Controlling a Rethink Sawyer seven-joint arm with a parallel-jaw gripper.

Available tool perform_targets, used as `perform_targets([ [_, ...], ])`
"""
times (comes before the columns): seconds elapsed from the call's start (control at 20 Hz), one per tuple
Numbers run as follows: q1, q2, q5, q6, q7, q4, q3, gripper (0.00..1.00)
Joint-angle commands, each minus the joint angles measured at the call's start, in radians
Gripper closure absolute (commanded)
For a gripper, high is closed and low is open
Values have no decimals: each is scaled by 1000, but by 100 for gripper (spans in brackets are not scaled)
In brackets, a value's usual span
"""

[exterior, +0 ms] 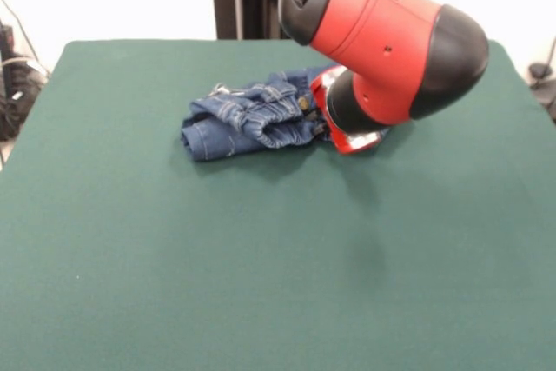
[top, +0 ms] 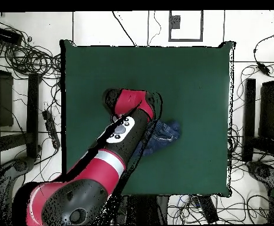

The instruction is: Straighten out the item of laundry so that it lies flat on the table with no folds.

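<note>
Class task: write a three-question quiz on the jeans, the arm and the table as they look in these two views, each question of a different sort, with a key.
1. True or false: the jeans lie flat with no folds.
2. Multiple choice, front view: where is the arm relative to the jeans? A) on their left B) on their right, overlapping that end C) nowhere near them.
3. Short answer: what colour is the table?

Key
1. False; they lie bunched in a crumpled heap.
2. B.
3. Dark green.

The gripper is down at the jeans' edge, but whether it is open or shut cannot be told.
</note>
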Motion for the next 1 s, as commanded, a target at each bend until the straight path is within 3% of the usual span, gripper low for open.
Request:
perform_targets([
  [0.05,-44,-69,43,-293,38,258,236,100],
  [0.2,-75,-168,74,-406,-10,363,305,100],
  [0.5,-156,-272,120,-579,-48,470,458,100],
  [1.0,-276,-371,87,-801,-23,570,647,100],
])
